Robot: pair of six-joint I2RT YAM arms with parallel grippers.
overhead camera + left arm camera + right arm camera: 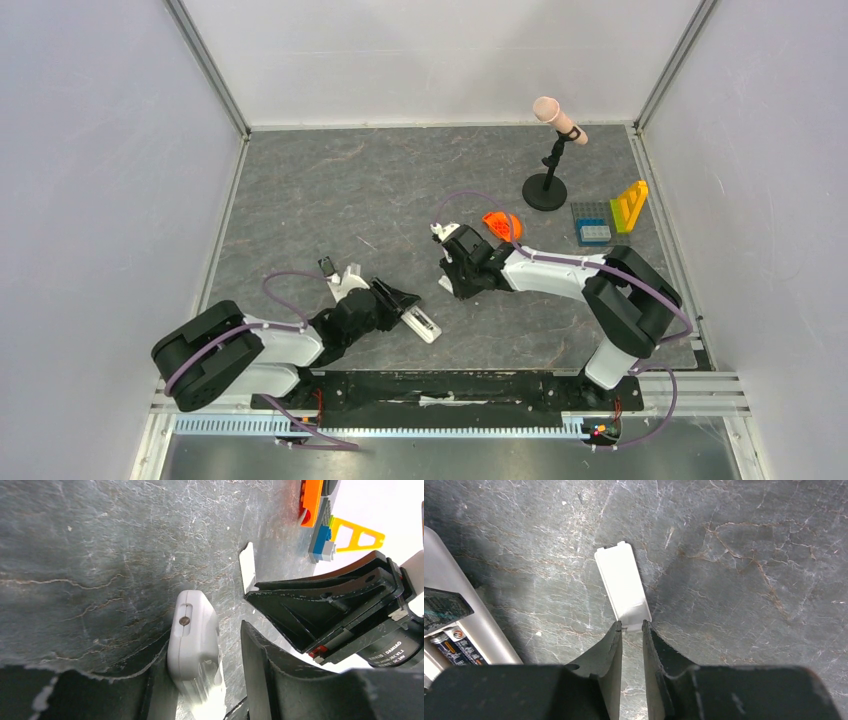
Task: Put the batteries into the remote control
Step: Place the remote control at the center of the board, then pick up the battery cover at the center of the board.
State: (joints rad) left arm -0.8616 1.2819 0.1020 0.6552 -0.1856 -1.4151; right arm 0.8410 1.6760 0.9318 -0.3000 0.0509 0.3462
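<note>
The white remote control (424, 326) lies on the grey table with its battery recess up. Two batteries (455, 646) sit in that recess. In the left wrist view the remote's end (192, 640) stands between the jaws of my left gripper (204, 645). It touches the left finger, and a gap shows to the right finger (260, 665). My right gripper (632, 625) is low on the table, closed to a narrow gap at the near end of the white battery cover (623, 587). The cover lies flat, just right of the remote (479, 615).
A pink-headed microphone on a black stand (548, 160) is at the back right. An orange piece (500, 222) lies just behind the right wrist. A grey brick plate (592, 225) with a yellow piece (630, 205) is at the right. Walls close three sides.
</note>
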